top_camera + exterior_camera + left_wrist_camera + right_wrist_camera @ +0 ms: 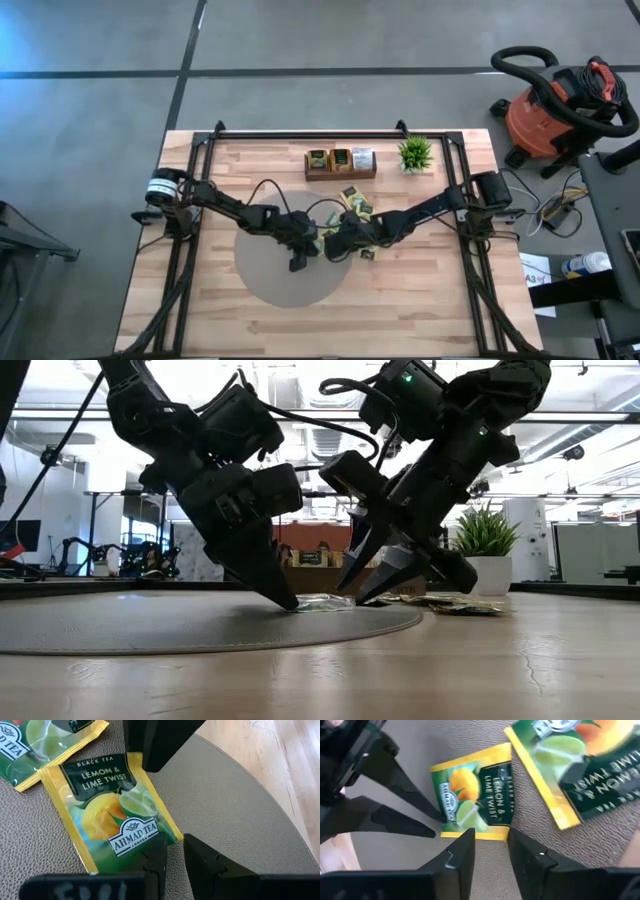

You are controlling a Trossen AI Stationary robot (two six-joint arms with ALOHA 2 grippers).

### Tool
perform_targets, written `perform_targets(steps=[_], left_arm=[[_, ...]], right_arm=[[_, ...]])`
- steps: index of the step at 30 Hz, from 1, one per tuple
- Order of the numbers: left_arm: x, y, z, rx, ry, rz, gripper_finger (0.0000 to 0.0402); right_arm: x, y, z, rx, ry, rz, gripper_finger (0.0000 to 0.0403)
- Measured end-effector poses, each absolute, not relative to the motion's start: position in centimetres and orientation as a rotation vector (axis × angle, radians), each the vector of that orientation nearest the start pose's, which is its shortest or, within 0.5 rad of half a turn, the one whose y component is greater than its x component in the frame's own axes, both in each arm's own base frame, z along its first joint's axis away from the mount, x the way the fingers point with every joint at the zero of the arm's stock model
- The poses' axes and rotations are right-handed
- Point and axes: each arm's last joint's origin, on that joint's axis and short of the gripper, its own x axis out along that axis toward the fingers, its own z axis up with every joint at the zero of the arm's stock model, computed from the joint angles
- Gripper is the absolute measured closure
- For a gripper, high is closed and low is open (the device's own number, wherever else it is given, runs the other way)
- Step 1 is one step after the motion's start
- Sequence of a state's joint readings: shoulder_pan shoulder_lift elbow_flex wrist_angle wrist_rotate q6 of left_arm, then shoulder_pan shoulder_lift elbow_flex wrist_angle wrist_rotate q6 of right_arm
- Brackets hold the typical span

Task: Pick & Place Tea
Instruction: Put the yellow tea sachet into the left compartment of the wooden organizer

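A yellow-green tea sachet (110, 815) lies flat on the grey round mat (270, 280) at mid-table, between my two grippers. My left gripper (175, 860) comes in from the table's left, its fingers a little apart, at one edge of the sachet. Opposite it, my right gripper (490, 852) slants down from the table's right, open, its fingertips at the sachet's other edge (475, 836). Several more sachets (355, 203) lie loose behind them. My left gripper has one fingertip (152, 862) on the sachet's edge near a corner (145, 842). It slants down from the table's left, and the sachet's corner is between its fingers. The sachet stays flat on the mat. Whether my right gripper touches the sachet's yellow edge, I cannot tell.
A brown wooden tray (340, 174) with sachets in its compartments stands at the far middle, with a small potted plant (415, 153) to its right. Another sachet (580, 770) lies close beside the one between the grippers. Bare wood lies toward the near edge.
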State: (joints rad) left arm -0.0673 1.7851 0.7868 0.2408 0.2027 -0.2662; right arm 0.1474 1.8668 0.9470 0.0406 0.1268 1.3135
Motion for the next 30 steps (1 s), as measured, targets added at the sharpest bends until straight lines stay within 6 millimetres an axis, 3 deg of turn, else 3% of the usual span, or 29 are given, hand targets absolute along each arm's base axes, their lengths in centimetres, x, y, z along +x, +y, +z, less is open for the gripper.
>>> perform_targets(steps=[12, 30], left_arm=[[32.9, -2.5, 12.2, -0.292, 0.777, -0.134, 0.0335], [32.9, -2.5, 12.2, -0.293, 0.775, -0.134, 0.0335]], right_arm=[[35.2, 4.7, 12.4, 1.067, 0.767, -0.546, 0.0354], [35.1, 3.2, 12.2, 1.011, 0.759, -0.601, 0.0308]])
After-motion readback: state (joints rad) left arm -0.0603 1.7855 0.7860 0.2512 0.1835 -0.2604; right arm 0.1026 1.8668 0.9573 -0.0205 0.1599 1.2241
